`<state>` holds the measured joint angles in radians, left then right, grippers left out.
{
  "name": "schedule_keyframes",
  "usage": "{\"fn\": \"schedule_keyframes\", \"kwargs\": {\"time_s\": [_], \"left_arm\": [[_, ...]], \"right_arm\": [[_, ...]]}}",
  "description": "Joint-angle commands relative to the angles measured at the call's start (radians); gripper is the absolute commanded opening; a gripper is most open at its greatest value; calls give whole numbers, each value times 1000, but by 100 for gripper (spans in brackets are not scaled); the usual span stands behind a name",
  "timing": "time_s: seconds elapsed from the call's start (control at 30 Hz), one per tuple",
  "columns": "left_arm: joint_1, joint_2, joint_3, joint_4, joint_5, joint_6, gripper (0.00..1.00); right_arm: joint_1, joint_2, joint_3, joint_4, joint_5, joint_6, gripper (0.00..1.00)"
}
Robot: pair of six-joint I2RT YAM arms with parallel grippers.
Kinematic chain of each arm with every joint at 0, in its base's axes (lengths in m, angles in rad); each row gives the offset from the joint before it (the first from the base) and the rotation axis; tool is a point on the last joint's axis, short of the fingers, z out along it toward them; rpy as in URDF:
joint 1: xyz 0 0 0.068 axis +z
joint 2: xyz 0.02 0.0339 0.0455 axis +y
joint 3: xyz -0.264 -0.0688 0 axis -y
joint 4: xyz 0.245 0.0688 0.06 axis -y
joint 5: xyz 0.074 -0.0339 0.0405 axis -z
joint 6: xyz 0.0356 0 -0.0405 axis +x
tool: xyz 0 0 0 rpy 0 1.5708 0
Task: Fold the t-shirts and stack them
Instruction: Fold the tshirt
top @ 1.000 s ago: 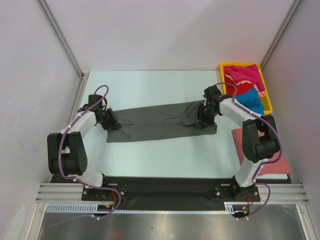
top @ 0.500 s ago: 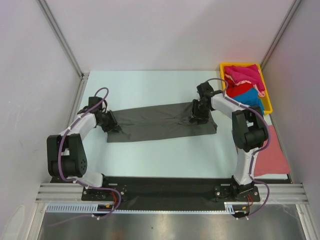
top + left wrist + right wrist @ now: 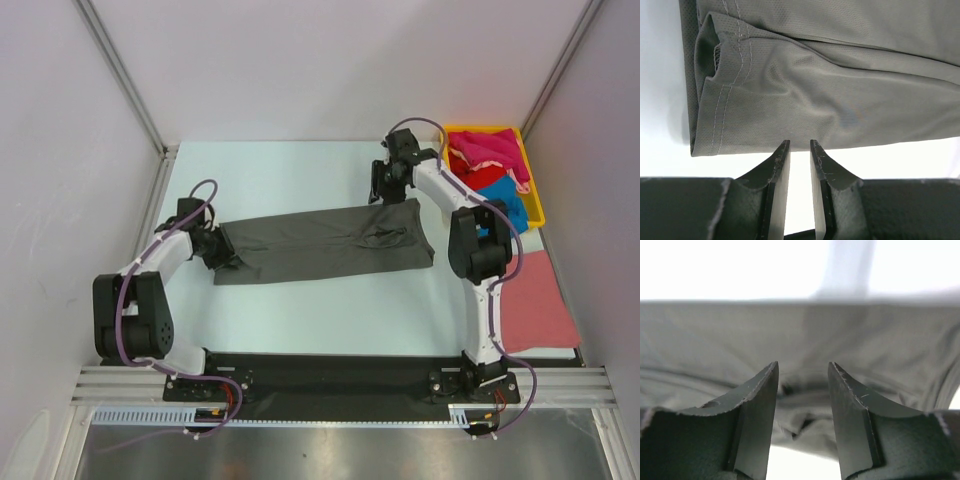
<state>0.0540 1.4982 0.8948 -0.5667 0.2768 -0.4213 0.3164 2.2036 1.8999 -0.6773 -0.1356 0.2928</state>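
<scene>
We see the left gripper point(image 3: 799, 142) with its jaws parted by only a narrow slit and nothing caught in it. Bare table point(image 3: 665, 90) shows through the gap. Its fingertips point(image 3: 781, 150) sit right at the near hem of the dark grey t-shirt point(image 3: 840, 85). A sleeve point(image 3: 750, 90) with double stitching lies folded flat on the body of the shirt, ahead and to the left of the tips. The right gripper point(image 3: 802, 364) has its jaws spread wider, and they too are empty. It looks across the same cloth, which bunches into a few wrinkles below it.

From above, we find the dark grey t-shirt lying as a long flat band across the middle of the table. The left gripper is at its left end and the right gripper is by its far right corner.

At the far right corner of the table, a yellow tray point(image 3: 482, 127) holds a magenta t-shirt point(image 3: 490, 148), a red t-shirt point(image 3: 485, 178) and a bright blue t-shirt point(image 3: 510, 208) heaped together. A salmon-pink t-shirt point(image 3: 540, 310) lies flat on the table beside the right arm.
</scene>
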Motion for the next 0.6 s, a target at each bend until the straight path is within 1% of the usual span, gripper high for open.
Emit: {"fn": "schedule_keyframes", "kwargs": {"time_s": [0.0, 0.03, 0.07, 0.1, 0.13, 0.17, 0.2, 0.23, 0.27, 0.3, 0.33, 0.37, 0.4, 0.43, 0.47, 0.53, 0.57], "left_arm": [[-8, -50, -4, 19, 25, -13, 28], [-8, -49, -2, 16, 27, -13, 28], [-14, -50, 0, 19, 27, -16, 28], [-19, -52, 4, 21, 30, -14, 28], [-28, -56, 10, 24, 41, -4, 24], [-78, -62, 21, 31, 45, 28, 24], [-110, -59, 59, 34, 50, 50, 27], [-146, -53, 84, 39, 51, 67, 30], [-216, -43, 107, 44, 58, 84, 31], [-252, -17, 139, 83, 74, 84, 32], [-282, -3, 148, 115, 93, 75, 32], [-339, 16, 157, 146, 123, 43, 32], [-365, 51, 174, 209, 128, 23, 32], [-388, 74, 188, 238, 136, 6, 29], [-431, 95, 205, 260, 154, -22, 28], [-473, 166, 263, 304, 168, -43, 25], [-512, 186, 286, 313, 174, -46, 24]], "right_arm": [[0, -123, -54, -139, -53, -37, 49], [1, -157, -99, -125, -53, -32, 49], [0, -236, -205, -102, -55, -29, 50], [-3, -270, -249, -46, -68, -26, 50], [-8, -300, -290, -27, -73, -21, 51], [-29, -327, -329, -36, -76, -2, 53], [-48, -341, -352, -38, -96, 14, 53], [-66, -357, -375, -31, -108, 29, 53], [-83, -372, -401, -18, -123, 42, 53], [-109, -399, -447, 13, -142, 43, 52], [-117, -403, -459, 25, -153, 36, 49], [-123, -398, -467, 31, -173, 28, 42], [-134, -387, -463, 24, -218, 22, 38], [-134, -365, -458, 22, -231, 17, 35], [-132, -360, -461, 25, -239, 11, 25], [-128, -348, -475, 70, -263, 9, 16], [-126, -343, -476, 97, -269, 14, 11]]}}
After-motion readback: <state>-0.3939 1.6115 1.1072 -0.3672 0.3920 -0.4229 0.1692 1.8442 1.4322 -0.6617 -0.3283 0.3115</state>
